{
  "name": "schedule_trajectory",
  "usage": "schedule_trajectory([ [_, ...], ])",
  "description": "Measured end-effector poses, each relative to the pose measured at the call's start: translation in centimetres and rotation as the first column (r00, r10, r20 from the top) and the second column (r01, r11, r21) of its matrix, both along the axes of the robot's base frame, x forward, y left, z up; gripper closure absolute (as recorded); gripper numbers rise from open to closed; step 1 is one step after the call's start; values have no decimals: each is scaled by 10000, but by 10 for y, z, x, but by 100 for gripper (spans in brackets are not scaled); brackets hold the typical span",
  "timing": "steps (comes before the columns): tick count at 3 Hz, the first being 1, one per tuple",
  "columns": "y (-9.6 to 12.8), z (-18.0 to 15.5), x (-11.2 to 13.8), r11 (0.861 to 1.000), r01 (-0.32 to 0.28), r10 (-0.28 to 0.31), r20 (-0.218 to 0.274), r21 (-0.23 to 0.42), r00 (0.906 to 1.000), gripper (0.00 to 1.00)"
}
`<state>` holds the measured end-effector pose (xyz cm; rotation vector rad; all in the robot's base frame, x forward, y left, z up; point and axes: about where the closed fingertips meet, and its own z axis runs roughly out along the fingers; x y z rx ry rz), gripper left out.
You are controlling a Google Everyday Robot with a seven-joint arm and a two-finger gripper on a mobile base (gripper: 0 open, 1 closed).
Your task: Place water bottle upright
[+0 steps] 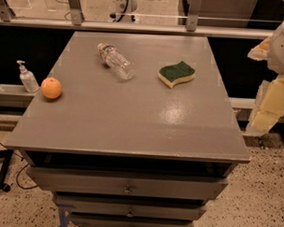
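Observation:
The water bottle [116, 61] is a clear ribbed plastic bottle with a thin label band. It lies on its side on the far middle of the grey table [127, 119], its cap end pointing to the far left. My gripper [273, 87] shows as pale yellow and white parts at the right edge of the view. It is off the table's right side, far from the bottle, with nothing seen in it.
A green and yellow sponge [176, 73] lies right of the bottle. An orange [51, 88] sits near the table's left edge. A small white pump-dispenser bottle [27, 77] stands on a ledge left of the table. Drawers are below the tabletop.

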<state>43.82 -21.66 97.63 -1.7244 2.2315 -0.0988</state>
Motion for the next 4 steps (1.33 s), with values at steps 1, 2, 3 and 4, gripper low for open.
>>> schedule_trajectory([
  [1,0,0,0,10000,0,0,0,0,10000,0],
  [2,6,1,4,9998,-108,106,76,166,9999,0],
  [3,50,-3,26,9971,-330,317,197,685,9993,0],
  [4,107,-7,54,9887,-163,113,338,1488,9994,0],
])
